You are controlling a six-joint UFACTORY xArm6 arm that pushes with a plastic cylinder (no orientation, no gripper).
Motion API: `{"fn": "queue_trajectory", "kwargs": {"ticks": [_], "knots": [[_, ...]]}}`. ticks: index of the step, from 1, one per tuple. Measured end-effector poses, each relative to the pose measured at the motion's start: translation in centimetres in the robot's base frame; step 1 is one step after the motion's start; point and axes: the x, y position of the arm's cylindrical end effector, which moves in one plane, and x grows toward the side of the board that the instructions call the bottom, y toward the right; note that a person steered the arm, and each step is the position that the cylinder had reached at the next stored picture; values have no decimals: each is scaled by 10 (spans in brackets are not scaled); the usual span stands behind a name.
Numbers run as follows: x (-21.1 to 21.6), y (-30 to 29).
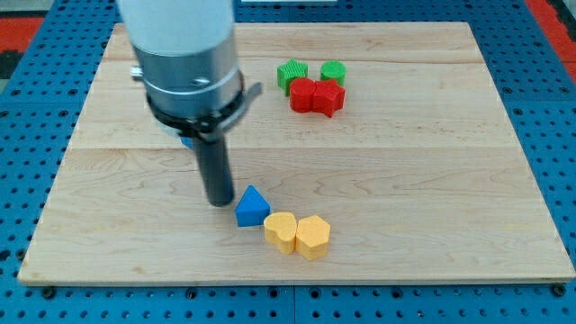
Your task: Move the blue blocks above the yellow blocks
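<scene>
A blue triangular block (252, 207) lies on the wooden board (405, 180), just up-left of two yellow blocks: a heart-shaped one (281, 231) and a hexagonal one (313, 237), which touch each other. My tip (219, 202) rests on the board just left of the blue triangle, very close to it or touching. A second blue block (184, 139) is mostly hidden behind the arm's grey body; only a small corner shows.
Two green blocks (292, 73) (333, 72) and two red blocks (304, 94) (329, 97) cluster near the view's top centre. The board sits on a blue pegboard (27, 108).
</scene>
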Motion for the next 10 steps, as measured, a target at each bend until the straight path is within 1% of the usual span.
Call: {"fn": "queue_trajectory", "kwargs": {"ticks": [1,2,3,4,6,7,10], "knots": [[-45,-102],[-118,-115],[-120,-58],[-81,20],[-15,113],[-7,109],[-9,110]]}}
